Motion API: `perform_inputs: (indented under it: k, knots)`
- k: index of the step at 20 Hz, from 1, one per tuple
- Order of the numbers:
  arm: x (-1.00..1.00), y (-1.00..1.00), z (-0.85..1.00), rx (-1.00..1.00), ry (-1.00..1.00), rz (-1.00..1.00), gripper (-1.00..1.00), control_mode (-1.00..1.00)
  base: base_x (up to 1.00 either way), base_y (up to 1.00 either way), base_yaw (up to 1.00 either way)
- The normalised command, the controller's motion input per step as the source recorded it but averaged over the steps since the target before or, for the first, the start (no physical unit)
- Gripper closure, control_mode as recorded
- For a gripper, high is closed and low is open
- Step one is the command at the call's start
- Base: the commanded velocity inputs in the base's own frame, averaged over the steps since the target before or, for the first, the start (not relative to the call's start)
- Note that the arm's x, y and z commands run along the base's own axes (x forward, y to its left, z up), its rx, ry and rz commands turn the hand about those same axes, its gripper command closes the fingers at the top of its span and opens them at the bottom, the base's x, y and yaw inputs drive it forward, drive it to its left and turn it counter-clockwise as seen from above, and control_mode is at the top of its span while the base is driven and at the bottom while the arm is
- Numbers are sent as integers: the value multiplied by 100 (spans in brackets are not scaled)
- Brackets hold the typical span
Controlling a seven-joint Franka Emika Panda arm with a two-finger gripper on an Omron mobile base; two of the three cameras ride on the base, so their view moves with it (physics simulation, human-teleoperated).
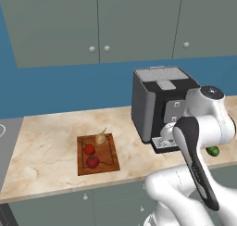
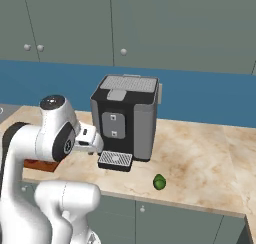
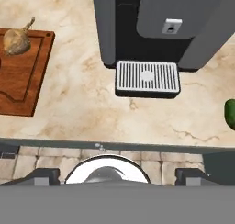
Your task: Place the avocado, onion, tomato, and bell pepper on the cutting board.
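The avocado lies alone on the marble tabletop, near the front edge, at about 4 o'clock from the coffee machine in the right base view. In the hand view a green part of it shows at the 3 o'clock edge. The cutting board lies on the tabletop well apart from the avocado, on the other side of the machine. On the board lie the onion at the far edge and two red items: one just in front of the onion and one nearer to the front edge. I cannot tell which is the tomato and which the bell pepper. The drip tray lies at the foot of the machine. The pincer hangs above the front edge of the tabletop, before the machine; its fingertips stand wide apart and hold nothing.
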Motion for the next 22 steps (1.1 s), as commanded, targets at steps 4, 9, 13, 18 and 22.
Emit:
perform_inputs:
  k: [4, 9, 13, 18, 22]
  knots:
    - [0, -92, 1, 0, -14, -12, -100, -100, 0, 0, 0]
    - [0, -91, 0, 0, -6, -10, -100, -100, 0, 0, 0]
    - [0, -86, 0, 0, -1, -9, -100, -100, 0, 0, 0]
    - [-4, -85, 0, 0, 0, -7, -100, -100, 0, 0, 0]
    - [0, -52, 0, 0, 0, -2, -100, -100, 0, 0, 0]
